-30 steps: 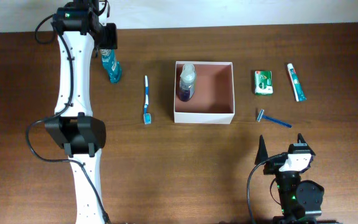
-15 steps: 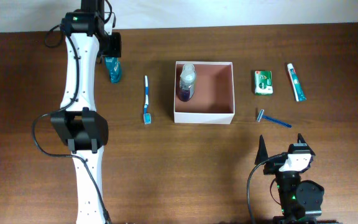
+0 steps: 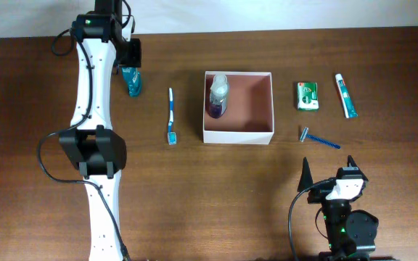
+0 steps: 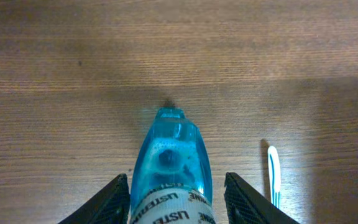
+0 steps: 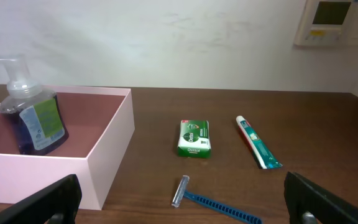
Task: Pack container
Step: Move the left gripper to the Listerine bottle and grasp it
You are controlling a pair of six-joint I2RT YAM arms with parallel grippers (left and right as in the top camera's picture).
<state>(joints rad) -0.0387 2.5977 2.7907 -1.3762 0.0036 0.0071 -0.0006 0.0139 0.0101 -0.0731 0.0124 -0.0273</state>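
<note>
Spreading under everything, the wooden table holds the container a little back from its middle. The container is a square white box with a pinkish-brown floor, and a clear pump bottle of purple liquid stands in its far left corner. The left arm reaches far out to the left of the container. There the left gripper has its jaws apart on either side of a blue bottle standing on the wood; whether the pads touch it is hard to tell. The right gripper hangs near the table's front edge, right of the container, with its fingers spread wide and nothing between them. A toothbrush lies just left of the container. To the container's right are a toothpaste tube, a blue razor and a green soap packet.
</note>
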